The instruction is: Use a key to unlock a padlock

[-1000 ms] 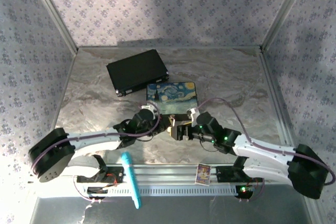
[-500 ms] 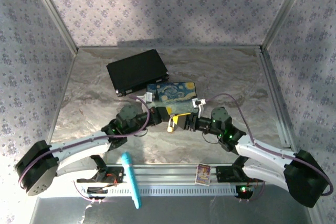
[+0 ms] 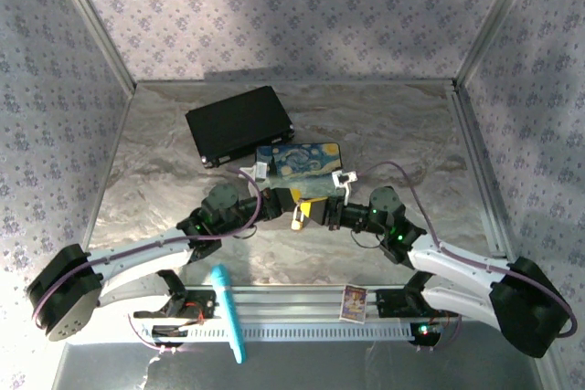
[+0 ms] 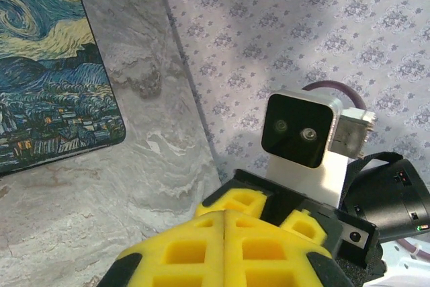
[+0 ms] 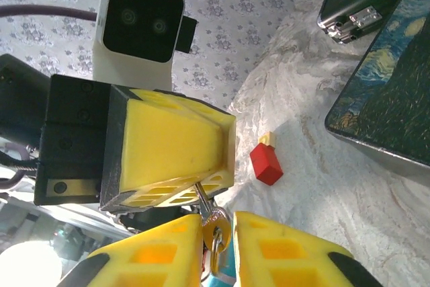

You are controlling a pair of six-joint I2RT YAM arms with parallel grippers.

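So we're seeing the left gripper (image 5: 211, 178) clamping shut on the silver key (image 5: 201, 197), while the right gripper's (image 5: 218, 220) 2 jaws are still closing mid-table, just near of the painted box (image 3: 302, 163).

Just beyond the jaws: painted box (image 3: 300, 167) with a swirling night sky, flat on marble table (image 3: 402, 125). Farther past it, black case (image 3: 239, 123). Small red block (image 5: 266, 165) near the jaws. Teal pen (image 3: 228, 312) and card (image 3: 354, 301) well behind them.
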